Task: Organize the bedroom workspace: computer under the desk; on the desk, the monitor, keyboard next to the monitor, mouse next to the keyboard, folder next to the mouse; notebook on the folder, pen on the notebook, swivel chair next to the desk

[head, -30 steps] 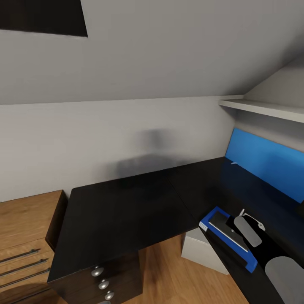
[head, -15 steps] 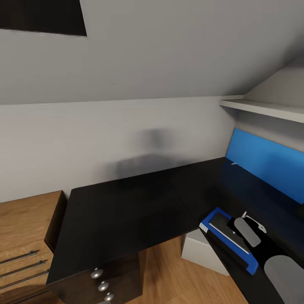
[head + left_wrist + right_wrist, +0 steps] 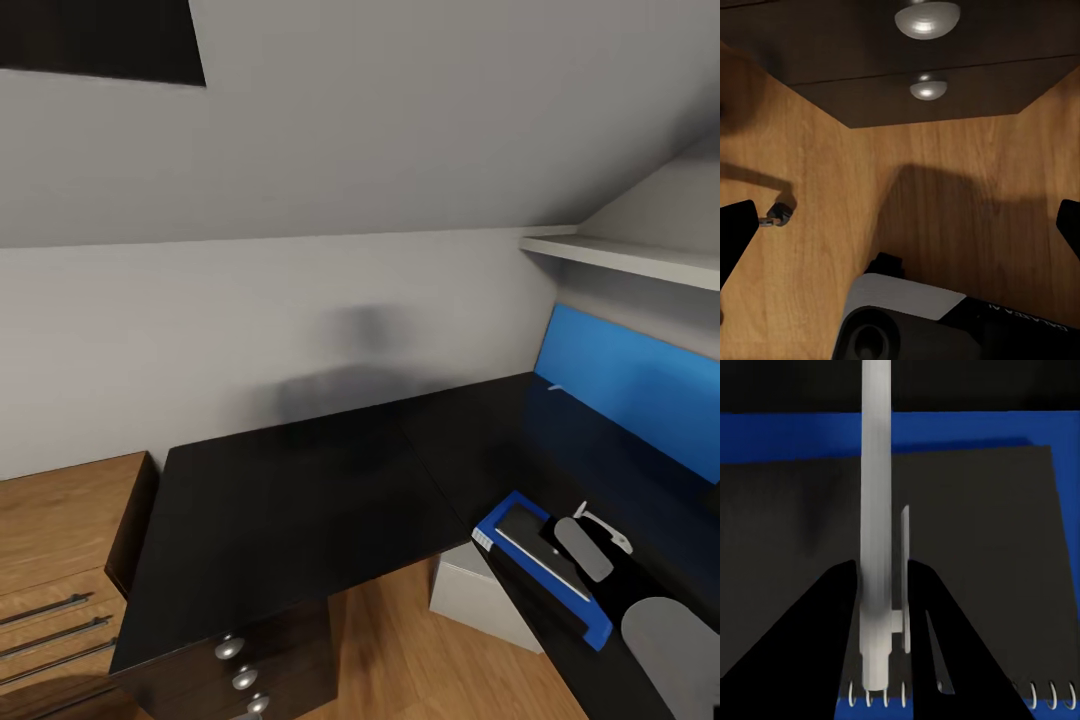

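- counting one blue folder (image 3: pixel 497 525), one dark notebook (image 3: pixel 535 545) stacked on it, one white pen (image 3: pixel 875 510), all on the black desk (image 3: pixel 300 500) at 4 o'clock in the head view.
- pointing straight out from the right gripper (image 3: pixel 881 585), long axis along the fingers, over the notebook's cover.
- pinching the pen between both right fingers.
- spread wide, left gripper (image 3: pixel 900 225) above the wood floor (image 3: pixel 945 187) near two drawer knobs (image 3: pixel 928 16).

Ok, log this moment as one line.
right pincer: shut on pen | over notebook on folder | left pincer: open
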### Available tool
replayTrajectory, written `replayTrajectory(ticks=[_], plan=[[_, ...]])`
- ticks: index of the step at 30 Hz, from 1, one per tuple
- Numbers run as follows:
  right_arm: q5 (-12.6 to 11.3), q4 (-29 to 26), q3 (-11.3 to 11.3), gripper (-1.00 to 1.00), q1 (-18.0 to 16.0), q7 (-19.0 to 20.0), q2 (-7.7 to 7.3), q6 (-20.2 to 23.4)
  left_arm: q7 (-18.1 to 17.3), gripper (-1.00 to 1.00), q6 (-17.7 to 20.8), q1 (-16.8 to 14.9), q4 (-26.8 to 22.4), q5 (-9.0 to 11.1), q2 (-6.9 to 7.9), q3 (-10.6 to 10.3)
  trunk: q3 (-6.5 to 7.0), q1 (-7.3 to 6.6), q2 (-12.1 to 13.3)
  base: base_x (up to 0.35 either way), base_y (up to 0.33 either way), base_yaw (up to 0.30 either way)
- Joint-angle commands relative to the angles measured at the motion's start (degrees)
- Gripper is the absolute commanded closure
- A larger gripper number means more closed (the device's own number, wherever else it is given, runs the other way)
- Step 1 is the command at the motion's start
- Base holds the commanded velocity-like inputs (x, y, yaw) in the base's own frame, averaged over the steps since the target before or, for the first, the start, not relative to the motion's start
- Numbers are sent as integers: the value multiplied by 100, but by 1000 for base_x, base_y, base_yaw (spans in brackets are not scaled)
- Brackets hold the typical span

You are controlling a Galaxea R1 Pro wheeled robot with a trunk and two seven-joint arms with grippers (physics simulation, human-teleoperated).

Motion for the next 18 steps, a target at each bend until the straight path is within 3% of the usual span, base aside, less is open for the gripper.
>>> replayTrajectory(ticks=[1, 5, 11, 18], plan=[[-18, -8, 39, 100, -5, -36, -4, 22, 43, -100, 23, 1, -15, 50, 3, -18, -7, 1, -6, 0, 0, 0], [2, 108, 44, 100, -8, 68, 87, -87, 42, -100, 23, 1, -15, 50, 3, -21, -7, 1, -6, 0, 0, 0], [228, 454, 45, 100, -141, 389, 122, -293, 40, -100, 23, 1, -15, 50, 3, -24, -7, 1, -6, 0, 0, 0], [335, 570, 45, 100, -207, 464, 161, -335, 42, -100, 23, 1, -15, 50, 3, -24, -7, 1, -6, 0, 0, 0]])
